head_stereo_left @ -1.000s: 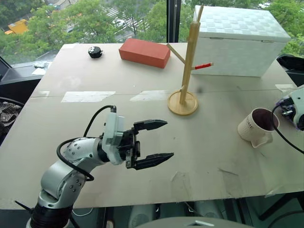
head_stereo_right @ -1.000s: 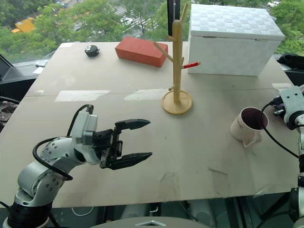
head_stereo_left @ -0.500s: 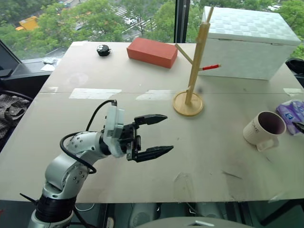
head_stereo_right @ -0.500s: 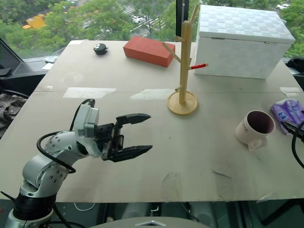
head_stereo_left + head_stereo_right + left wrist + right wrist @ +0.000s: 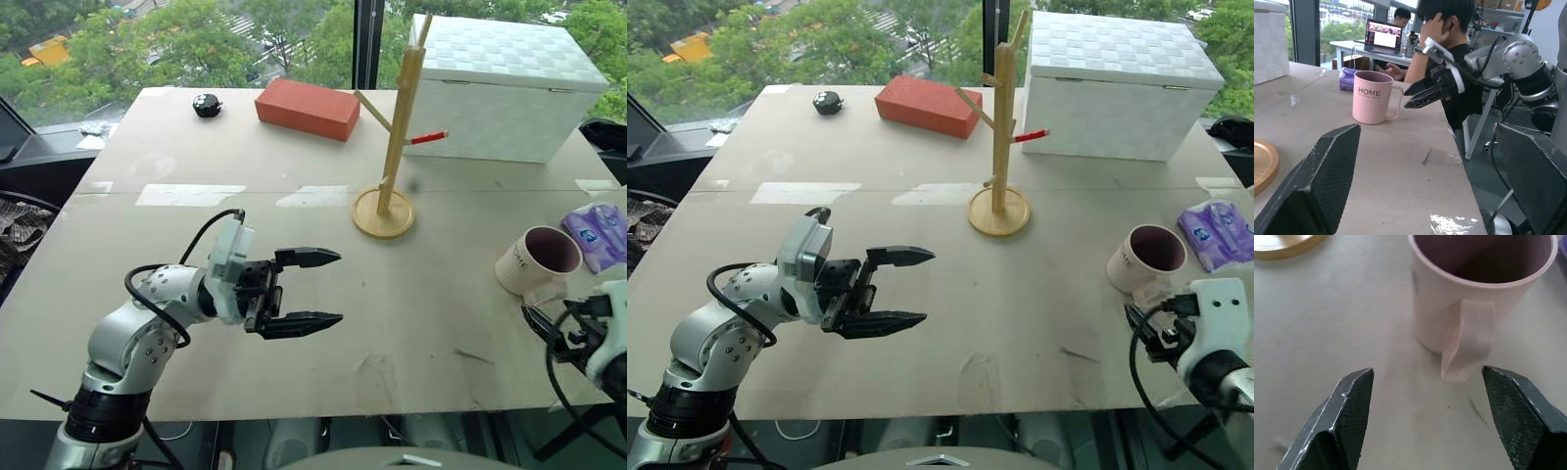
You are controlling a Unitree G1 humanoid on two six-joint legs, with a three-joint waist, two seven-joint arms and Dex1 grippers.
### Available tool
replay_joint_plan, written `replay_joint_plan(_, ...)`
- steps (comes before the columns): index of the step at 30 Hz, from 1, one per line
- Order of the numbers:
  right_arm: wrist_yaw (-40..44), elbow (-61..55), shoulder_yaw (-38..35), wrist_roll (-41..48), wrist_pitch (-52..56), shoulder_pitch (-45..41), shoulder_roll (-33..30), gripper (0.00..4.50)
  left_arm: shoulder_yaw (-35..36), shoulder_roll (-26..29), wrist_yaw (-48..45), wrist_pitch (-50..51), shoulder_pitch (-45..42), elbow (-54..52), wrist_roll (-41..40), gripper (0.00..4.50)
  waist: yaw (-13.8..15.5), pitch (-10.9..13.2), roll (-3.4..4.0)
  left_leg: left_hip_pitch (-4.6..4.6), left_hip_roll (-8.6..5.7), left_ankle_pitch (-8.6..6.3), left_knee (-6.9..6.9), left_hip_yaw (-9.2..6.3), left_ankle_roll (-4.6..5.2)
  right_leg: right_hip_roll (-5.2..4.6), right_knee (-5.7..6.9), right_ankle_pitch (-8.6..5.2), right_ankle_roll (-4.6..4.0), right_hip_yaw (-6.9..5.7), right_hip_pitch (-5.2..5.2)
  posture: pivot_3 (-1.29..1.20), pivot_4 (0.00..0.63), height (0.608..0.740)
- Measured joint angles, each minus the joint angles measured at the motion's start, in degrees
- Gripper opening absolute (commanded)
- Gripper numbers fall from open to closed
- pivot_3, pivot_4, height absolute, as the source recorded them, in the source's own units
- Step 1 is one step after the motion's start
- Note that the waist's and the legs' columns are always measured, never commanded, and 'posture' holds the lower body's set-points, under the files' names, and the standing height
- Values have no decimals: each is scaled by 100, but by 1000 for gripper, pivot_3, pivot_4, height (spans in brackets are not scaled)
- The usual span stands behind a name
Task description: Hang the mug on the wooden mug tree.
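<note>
The right gripper (image 5: 1427, 423), jaws spread, is lining up just near of the mug's (image 5: 1144, 258) handle (image 5: 1469, 340), which is facing it. Closing squarely across that handle looks best, so the mug isn't tipping. The left gripper (image 5: 304, 289) is hanging spread, well left.

A red brick (image 5: 304, 108) is lying at upper centre, a white box (image 5: 505, 83) is sitting upper right, a purple packet (image 5: 596, 235) is resting at right edge, a small black object (image 5: 207, 104) is lying upper left

Matt pale pink ceramic mug (image 5: 1469, 298); smooth pale-wood mug tree (image 5: 392, 147); dull scuffed board tabletop (image 5: 411, 313); glossy plastic packet (image 5: 1215, 230); textured black gripper fingers (image 5: 1352, 421).
</note>
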Motion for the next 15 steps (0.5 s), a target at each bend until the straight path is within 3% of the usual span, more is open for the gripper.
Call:
replay_joint_plan(8, -1177, 859, 1061, -1229, -975, -209, 175, 3548, 48, -4, 70, 61, 94, -45, -8, 4500, 5, 0, 1, 1, -1, -1, -3, 7, -1, 13, -2, -8, 13, 0, 0, 0, 150, 740)
replay_joint_plan(15, -1743, 1401, 1407, -1873, -1223, -473, 313, 3548, 47, -36, 164, 7, 173, -86, 63, 4500, 5, 0, 2, 6, 1, 0, 0, 5, 0, 13, 6, -7, 13, 0, 0, 0, 150, 740)
